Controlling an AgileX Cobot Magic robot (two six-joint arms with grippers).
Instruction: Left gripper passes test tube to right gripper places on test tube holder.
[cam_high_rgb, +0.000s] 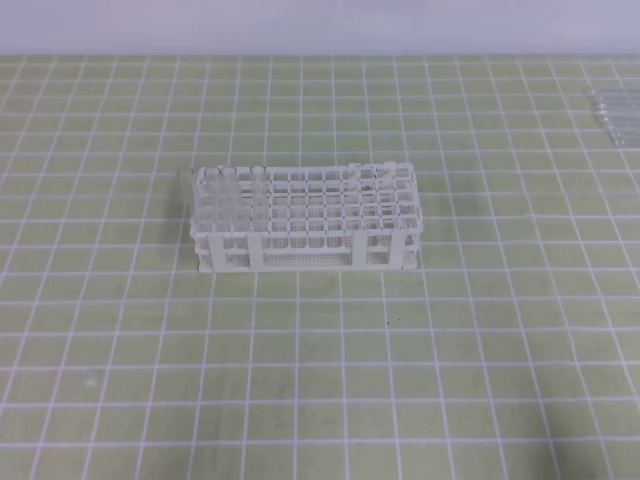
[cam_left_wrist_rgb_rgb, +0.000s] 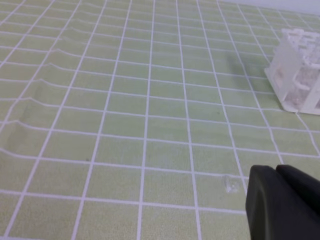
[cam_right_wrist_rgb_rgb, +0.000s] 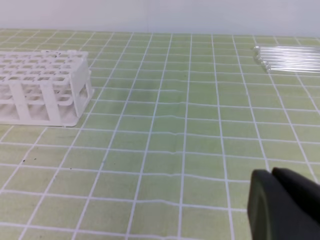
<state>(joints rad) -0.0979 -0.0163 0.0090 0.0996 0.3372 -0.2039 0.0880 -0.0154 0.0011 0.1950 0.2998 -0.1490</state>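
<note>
Right wrist view | test tubes lie flat, far right, long axes left-right, well beyond right gripper; nearer it than left gripper | both clenched, empty | test tube holder mid-table

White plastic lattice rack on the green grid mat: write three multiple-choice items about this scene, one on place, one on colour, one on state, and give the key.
1. Where do the loose clear glass test tubes lie, seen from the high view?
A. Far right edge
B. Inside the rack's right end
C. Front left corner

2. What colour is the gridded mat?
A. Blue
B. Light green
C. Red

3. How does the black left gripper stand?
A. Shut on a tube
B. Wide open
C. Shut, empty

Key: A, tubes lie flat far right of the white plastic lattice rack; B, green with white lines; C, fingers together, nothing between.
</note>
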